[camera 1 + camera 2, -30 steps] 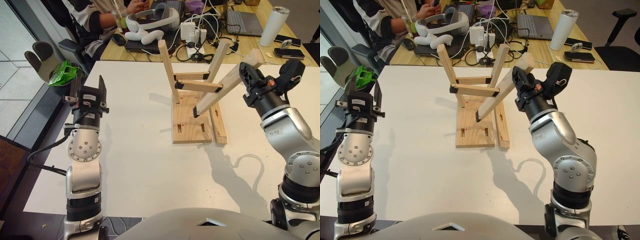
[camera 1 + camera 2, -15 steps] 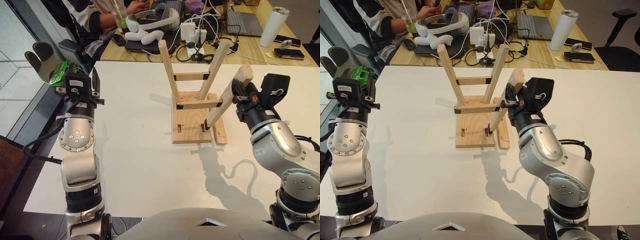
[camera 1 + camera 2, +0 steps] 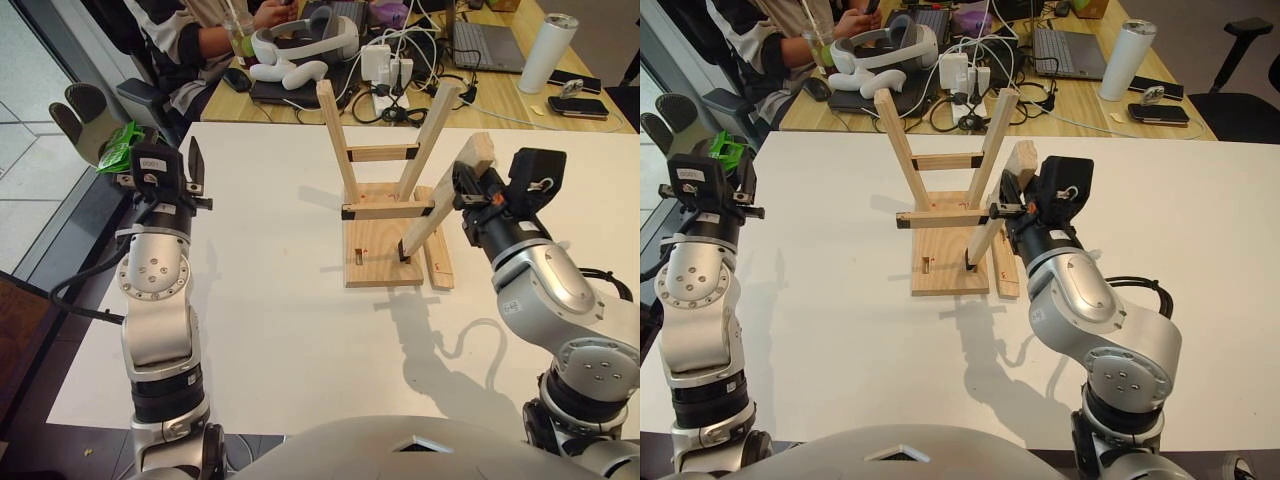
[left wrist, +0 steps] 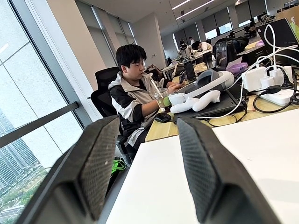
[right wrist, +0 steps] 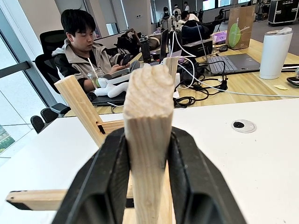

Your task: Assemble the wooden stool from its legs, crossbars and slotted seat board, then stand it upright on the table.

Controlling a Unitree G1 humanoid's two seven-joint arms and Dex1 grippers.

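Two legs (image 3: 337, 140): upright in seat (image 3: 375, 268).
Third leg (image 3: 430, 215): gripped by right claw (image 3: 468, 185), foot near slot.
Left claw (image 3: 162, 165): spread, empty.
Remaining: loose piece (image 3: 438, 268), flipping upright.

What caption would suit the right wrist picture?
Right gripper shut on a wooden stool leg, with a cluttered desk behind.

I noted the leg (image 5: 147, 102) as pale bare wood, unvarnished, its sawn end rough with open grain. The seat board (image 3: 375, 262) and crossbar (image 3: 385, 211) looked the same raw timber, the crossbar's ends black. On the right end effector (image 5: 147, 144) the pads (image 5: 98, 186) were matt black and finely textured, as were the fingers (image 4: 93, 172) of the left end effector (image 4: 145, 163). The tabletop (image 3: 270, 300) was smooth matt white.
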